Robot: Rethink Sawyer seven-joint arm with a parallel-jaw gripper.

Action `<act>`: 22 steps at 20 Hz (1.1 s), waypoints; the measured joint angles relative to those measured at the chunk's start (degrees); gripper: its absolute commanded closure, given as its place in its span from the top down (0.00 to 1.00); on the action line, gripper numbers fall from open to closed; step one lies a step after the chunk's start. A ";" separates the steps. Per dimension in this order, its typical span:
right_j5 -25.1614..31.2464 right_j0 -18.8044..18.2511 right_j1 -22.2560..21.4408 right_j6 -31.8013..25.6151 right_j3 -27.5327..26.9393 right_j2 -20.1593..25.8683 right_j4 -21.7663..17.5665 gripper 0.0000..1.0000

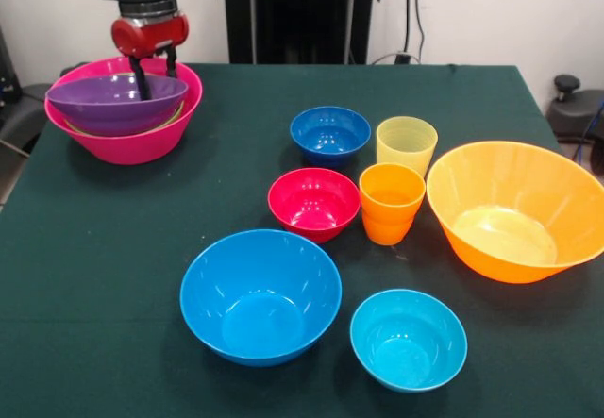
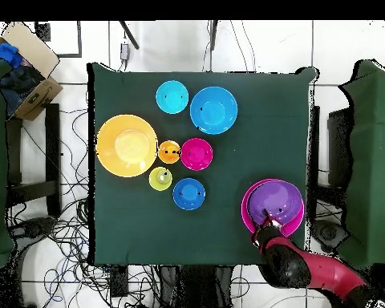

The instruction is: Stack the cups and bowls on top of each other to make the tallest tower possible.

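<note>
The large pink bowl [image 1: 132, 144] stands at the table's far left corner, with a lime green rim [image 1: 176, 114] showing inside it and the purple bowl [image 1: 104, 107] tilted on top. My gripper [image 1: 157, 71] is open: one finger reaches down inside the purple bowl, the other stands behind its far rim. The overhead view shows the gripper [image 2: 266, 220] at the purple bowl [image 2: 277, 200]. The other bowls stand loose: dark blue [image 1: 329, 133], red [image 1: 313, 201], sky blue [image 1: 260, 295], cyan [image 1: 408, 339], large orange [image 1: 514, 210]. The yellow cup [image 1: 407, 144] and orange cup [image 1: 391, 201] stand upright between them.
The dark green table [image 1: 142, 248] has bare cloth between the stack and the loose bowls. A cardboard box [image 2: 27, 68] sits off the table. Cables lie on the floor around it.
</note>
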 measured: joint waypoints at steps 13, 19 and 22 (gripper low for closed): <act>23.61 -2.01 -21.60 0.00 5.88 7.01 12.87 1.00; 30.34 -4.79 -31.87 -0.01 6.24 12.87 18.86 1.00; 31.93 -6.00 -35.84 -0.12 6.40 15.11 21.16 1.00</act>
